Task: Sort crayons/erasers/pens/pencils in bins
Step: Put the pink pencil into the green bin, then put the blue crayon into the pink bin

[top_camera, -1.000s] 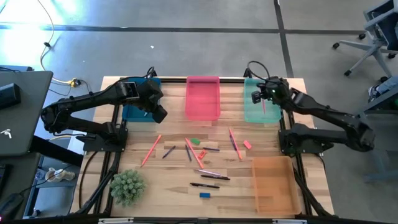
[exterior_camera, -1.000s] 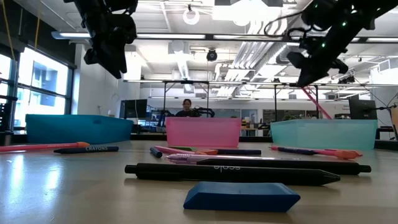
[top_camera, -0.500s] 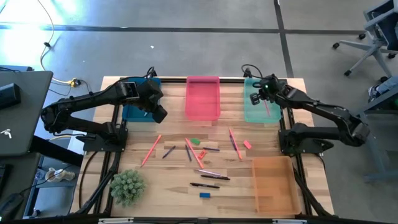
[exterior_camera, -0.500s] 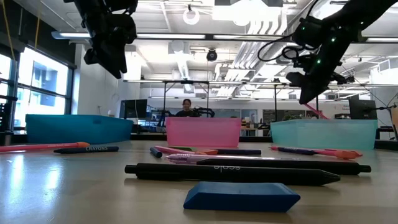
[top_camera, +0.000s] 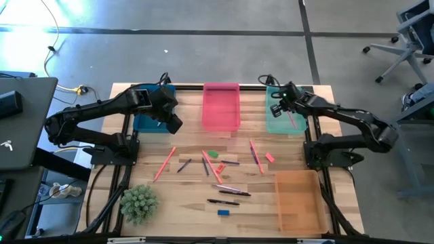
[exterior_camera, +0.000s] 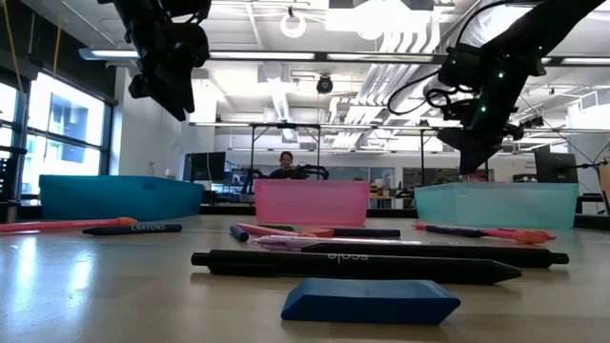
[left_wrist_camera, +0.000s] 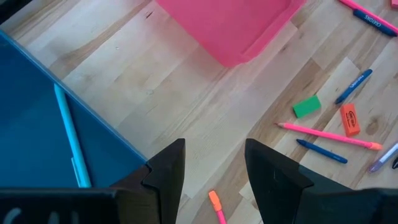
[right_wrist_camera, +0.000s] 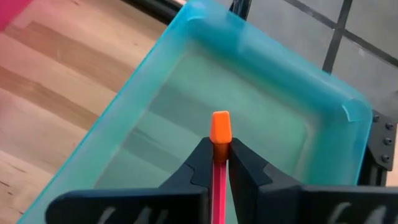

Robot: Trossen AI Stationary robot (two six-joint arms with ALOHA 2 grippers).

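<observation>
My right gripper (top_camera: pixel 279 107) (right_wrist_camera: pixel 221 148) is over the teal-green bin (top_camera: pixel 280 123) (right_wrist_camera: pixel 186 124), shut on a salmon-pink pencil. My left gripper (top_camera: pixel 175 126) (left_wrist_camera: pixel 214 163) hangs open by the dark blue bin (top_camera: pixel 146 120), which holds a light blue stick (left_wrist_camera: pixel 71 143). The pink bin (top_camera: pixel 222 106) stands between them and the orange bin (top_camera: pixel 298 201) is near right. On the table lie the green eraser (top_camera: pixel 213 154), the pink eraser (top_camera: pixel 270 157), the blue eraser (top_camera: pixel 223 212) (exterior_camera: pixel 370 301), dark pens (top_camera: pixel 233 193) (exterior_camera: pixel 381 263) and more pink sticks. My right gripper pinches the salmon-pink pencil between its two fingers, just behind its orange tip (right_wrist_camera: pixel 221 127), which pokes out past the fingertips. The shaft (top_camera: pixel 291 119) runs back along the fingers, under the wrist. The fingers slant down into the teal-green bin. Whether the tip touches the bin, I cannot tell.
A small green plant (top_camera: pixel 139 203) stands at the table's near left corner. Loose sticks are scattered over the table's middle (top_camera: pixel 217 169). A person (exterior_camera: pixel 286 164) sits far behind the table. A dark laptop (top_camera: pixel 20 122) lies left of the table.
My right gripper has moved down and a little toward the table's left, lowering over the teal-green bin with the pencil still in its hold. The pencil's slanting shaft, seen above the bin's rim in the low view before, has sunk out of sight there.
</observation>
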